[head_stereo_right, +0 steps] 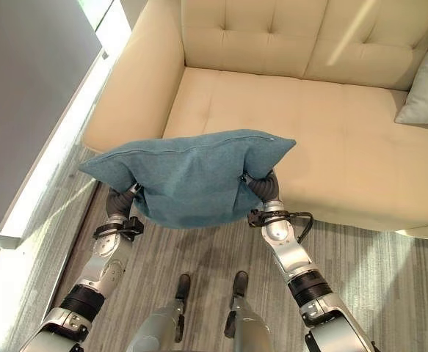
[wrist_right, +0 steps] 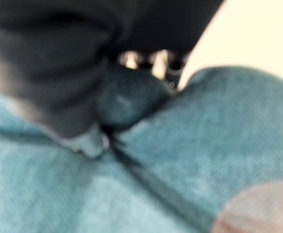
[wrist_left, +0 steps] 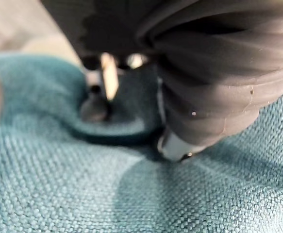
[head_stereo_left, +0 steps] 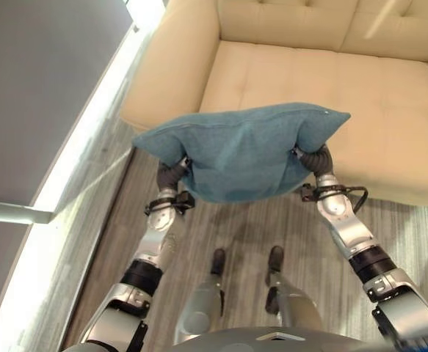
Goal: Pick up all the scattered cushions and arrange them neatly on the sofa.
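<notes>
A teal cushion [head_stereo_left: 239, 150] hangs in the air between my two hands, just in front of the beige sofa's [head_stereo_left: 390, 125] front edge. My left hand [head_stereo_left: 173, 172] grips its left lower side and my right hand [head_stereo_left: 316, 160] its right side, near a corner. In the left wrist view the dark cover [wrist_left: 219, 73] presses into the teal cloth [wrist_left: 83, 194], which folds under the fingers. In the right wrist view a bunch of the cushion [wrist_right: 126, 102] bulges between thumb and fingers. A pale grey cushion [head_stereo_right: 426, 88] leans at the sofa's right end.
The sofa's left armrest [head_stereo_right: 129, 88] stands just beyond the cushion's left corner. A bright white ledge [head_stereo_left: 74, 169] runs along the grey wall on the left. Grey wood flooring [head_stereo_left: 419, 235] lies under me, in front of the sofa.
</notes>
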Motion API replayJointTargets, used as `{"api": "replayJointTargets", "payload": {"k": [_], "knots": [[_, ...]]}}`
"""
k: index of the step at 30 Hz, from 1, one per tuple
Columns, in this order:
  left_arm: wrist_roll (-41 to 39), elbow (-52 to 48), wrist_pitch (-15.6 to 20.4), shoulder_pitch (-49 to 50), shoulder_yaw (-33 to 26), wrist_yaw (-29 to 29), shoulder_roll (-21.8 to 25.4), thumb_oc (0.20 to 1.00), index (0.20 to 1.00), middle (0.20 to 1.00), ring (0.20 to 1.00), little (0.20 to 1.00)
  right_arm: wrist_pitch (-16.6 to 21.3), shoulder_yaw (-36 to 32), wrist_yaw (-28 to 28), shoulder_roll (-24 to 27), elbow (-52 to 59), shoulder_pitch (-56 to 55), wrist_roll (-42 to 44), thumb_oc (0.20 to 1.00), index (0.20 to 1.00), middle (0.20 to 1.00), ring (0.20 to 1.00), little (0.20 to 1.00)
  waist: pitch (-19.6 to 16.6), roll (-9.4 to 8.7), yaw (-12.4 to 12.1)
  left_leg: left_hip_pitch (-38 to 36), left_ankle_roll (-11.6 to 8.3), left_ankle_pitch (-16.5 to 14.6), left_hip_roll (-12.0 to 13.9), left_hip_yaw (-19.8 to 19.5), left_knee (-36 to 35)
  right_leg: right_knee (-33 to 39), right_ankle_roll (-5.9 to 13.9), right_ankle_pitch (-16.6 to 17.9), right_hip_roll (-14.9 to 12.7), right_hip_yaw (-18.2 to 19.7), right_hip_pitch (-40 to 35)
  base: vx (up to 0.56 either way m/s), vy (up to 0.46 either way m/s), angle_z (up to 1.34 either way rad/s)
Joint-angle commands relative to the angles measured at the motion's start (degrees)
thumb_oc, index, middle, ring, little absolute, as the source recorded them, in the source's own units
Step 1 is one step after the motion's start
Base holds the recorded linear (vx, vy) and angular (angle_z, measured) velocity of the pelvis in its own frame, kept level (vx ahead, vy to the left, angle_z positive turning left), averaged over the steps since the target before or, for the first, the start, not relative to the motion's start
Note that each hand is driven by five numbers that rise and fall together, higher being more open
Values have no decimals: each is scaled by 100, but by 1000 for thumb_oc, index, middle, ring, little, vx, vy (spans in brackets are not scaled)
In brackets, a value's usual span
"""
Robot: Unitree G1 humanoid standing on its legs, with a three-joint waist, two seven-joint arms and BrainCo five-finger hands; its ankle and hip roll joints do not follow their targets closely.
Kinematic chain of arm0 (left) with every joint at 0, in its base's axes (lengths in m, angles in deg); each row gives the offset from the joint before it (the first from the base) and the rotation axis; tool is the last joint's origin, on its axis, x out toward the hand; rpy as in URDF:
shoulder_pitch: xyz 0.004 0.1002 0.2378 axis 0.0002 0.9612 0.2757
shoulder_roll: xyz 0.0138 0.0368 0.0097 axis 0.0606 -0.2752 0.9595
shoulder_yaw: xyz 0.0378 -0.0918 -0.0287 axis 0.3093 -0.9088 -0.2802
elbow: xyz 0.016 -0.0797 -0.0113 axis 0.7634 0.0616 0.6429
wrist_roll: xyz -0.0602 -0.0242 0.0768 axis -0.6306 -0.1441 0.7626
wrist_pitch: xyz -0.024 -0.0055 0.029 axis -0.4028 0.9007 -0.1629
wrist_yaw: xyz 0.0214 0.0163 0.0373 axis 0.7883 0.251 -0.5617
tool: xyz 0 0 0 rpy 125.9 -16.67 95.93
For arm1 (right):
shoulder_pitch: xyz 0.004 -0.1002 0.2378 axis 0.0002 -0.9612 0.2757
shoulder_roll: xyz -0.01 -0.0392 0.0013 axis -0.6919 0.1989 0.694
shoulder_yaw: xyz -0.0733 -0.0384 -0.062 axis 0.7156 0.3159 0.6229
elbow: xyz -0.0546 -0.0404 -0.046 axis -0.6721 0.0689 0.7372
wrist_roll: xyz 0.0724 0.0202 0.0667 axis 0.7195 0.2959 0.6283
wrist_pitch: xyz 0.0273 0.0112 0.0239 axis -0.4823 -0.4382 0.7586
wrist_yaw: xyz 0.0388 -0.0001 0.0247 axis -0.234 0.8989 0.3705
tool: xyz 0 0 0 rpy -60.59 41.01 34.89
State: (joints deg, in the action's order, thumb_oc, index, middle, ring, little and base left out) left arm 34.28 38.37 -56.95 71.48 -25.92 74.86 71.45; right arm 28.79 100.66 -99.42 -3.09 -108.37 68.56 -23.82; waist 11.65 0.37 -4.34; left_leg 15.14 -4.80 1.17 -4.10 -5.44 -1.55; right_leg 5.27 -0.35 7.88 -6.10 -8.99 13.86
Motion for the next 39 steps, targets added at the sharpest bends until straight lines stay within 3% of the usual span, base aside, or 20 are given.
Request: {"api": "replayJointTargets", "payload": {"k": [1,7,9,11,13,15,20,21,22,23,24,25,27,28,29,31,32,33,36,39], "knots": [[354,-568,303,-360,190,-587,-28,200,200,200,200,200,486,321,371,-597,585,274,-115,200,200,200,200,200,-287,-245,-227,340,25,255,-171,108,107,-139,908,-713,269,-365,-1100,207,85,-53],[390,-803,168,208,45,-694,210,200,200,200,200,200,399,281,583,-705,693,-100,-202,200,200,200,200,200,-545,-446,-389,-252,207,12,-5,248,231,-217,963,-884,214,-201,-1673,239,105,-82],[390,-899,84,417,-78,-725,394,200,200,200,200,200,368,261,689,-806,710,-253,-248,200,200,200,200,200,-521,-498,-487,-519,272,-189,158,507,423,-961,1174,-801,51,-190,-1533,174,190,-25],[398,-981,68,476,-118,-716,497,200,200,200,200,200,358,317,750,-841,721,-198,-237,200,200,200,200,200,-446,-427,-460,-621,373,-253,231,566,521,-1654,1343,-540,-18,-250,-1278,46,172,-75],[441,-1059,68,524,-188,-668,557,200,200,200,200,200,364,366,762,-916,747,-164,-245,200,200,200,200,200,-363,-273,-484,-670,483,-372,331,563,665,-2315,1352,-475,-159,-432,-833,52,167,-84],[404,-1124,79,646,-271,-721,536,200,200,200,200,200,344,436,857,-923,727,-128,-244,200,200,200,200,200,-398,-264,-517,-818,553,-534,335,500,662,-1785,1077,-685,-335,-688,-741,226,52,-40],[450,-993,82,599,-251,-768,471,200,200,200,200,200,308,548,890,-892,589,107,-99,200,200,200,200,200,-466,-302,-408,-1192,461,-747,378,442,435,-130,1171,-139,-445,-625,-247,301,-33,-17],[448,-988,85,597,-251,-770,469,200,200,200,200,200,310,549,890,-891,585,109,-98,200,200,200,200,200,-454,-282,-403,-1223,454,-761,399,432,426,-86,1169,-126,-419,-643,-297,416,-120,22],[506,-980,107,663,-229,-791,455,200,200,200,200,200,322,598,917,-890,549,116,-94,200,200,200,200,200,-521,-382,-422,-1304,397,-812,431,421,395,-27,1221,47,-438,-662,-360,314,-103,62],[489,-1009,122,689,-228,-781,446,200,200,200,200,200,328,596,897,-883,576,85,-86,200,200,200,200,200,-559,-401,-410,-1366,354,-822,503,346,349,-27,1223,53,-398,-656,-400,496,-207,66],[394,-1004,139,642,-173,-759,417,200,200,200,200,200,338,590,859,-843,599,28,-61,200,200,200,200,200,-603,-457,-380,-1394,179,-812,711,207,367,-27,1165,30,-316,-722,-483,286,-142,64],[393,-1003,140,642,-173,-760,418,200,200,200,200,200,339,590,860,-844,598,28,-60,200,200,200,200,200,-610,-453,-360,-1379,175,-815,714,186,376,-27,1163,26,-315,-743,-483,211,-175,45],[300,-965,206,335,6,-714,315,200,200,200,200,200,398,585,652,-735,587,125,42,200,200,200,200,200,-401,-524,-320,-643,-13,-497,936,120,1200,-27,1063,-125,-284,-985,-627,27,-135,56],[299,-961,207,329,7,-714,313,200,200,200,200,200,400,584,652,-733,584,131,44,200,200,200,200,200,-408,-518,-305,-606,-16,-510,937,100,1238,-27,1061,-126,-281,-1003,-617,113,-138,102],[130,-970,239,281,-23,-705,212,200,200,200,200,200,367,541,573,-659,515,203,53,200,200,200,200,200,-332,-545,-349,-264,66,-488,1121,312,1594,-27,946,-332,-182,-1166,-831,163,-73,86],[118,-950,220,287,-23,-705,182,200,200,200,200,200,366,527,575,-653,516,185,56,200,200,200,200,200,-327,-562,-357,-237,89,-573,1045,353,1523,-27,937,-380,-168,-1171,-886,171,-23,12],[122,-919,175,310,-27,-733,130,200,200,200,200,200,386,493,600,-623,528,143,66,200,200,200,200,200,-359,-545,-356,-270,81,-538,878,413,1171,-27,946,-454,-117,-1183,-948,236,124,-31],[145,-860,116,325,-7,-769,99,200,200,200,200,200,390,443,622,-582,519,84,89,200,200,200,200,200,-393,-514,-388,-163,90,-326,628,594,750,-27,941,-540,-70,-1186,-1010,288,170,-14],[166,-868,104,330,-15,-797,139,200,200,200,200,200,407,312,558,-598,448,15,85,200,200,200,200,200,-386,-447,-541,226,102,141,257,800,327,-27,907,-696,102,-1122,-1148,176,133,12],[232,-946,54,507,-8,-847,279,200,200,200,200,200,364,262,585,-725,482,-85,-33,200,200,200,200,200,-518,-497,-658,36,144,288,187,635,80,-27,914,-768,194,-1059,-1408,254,130,-28]]}}
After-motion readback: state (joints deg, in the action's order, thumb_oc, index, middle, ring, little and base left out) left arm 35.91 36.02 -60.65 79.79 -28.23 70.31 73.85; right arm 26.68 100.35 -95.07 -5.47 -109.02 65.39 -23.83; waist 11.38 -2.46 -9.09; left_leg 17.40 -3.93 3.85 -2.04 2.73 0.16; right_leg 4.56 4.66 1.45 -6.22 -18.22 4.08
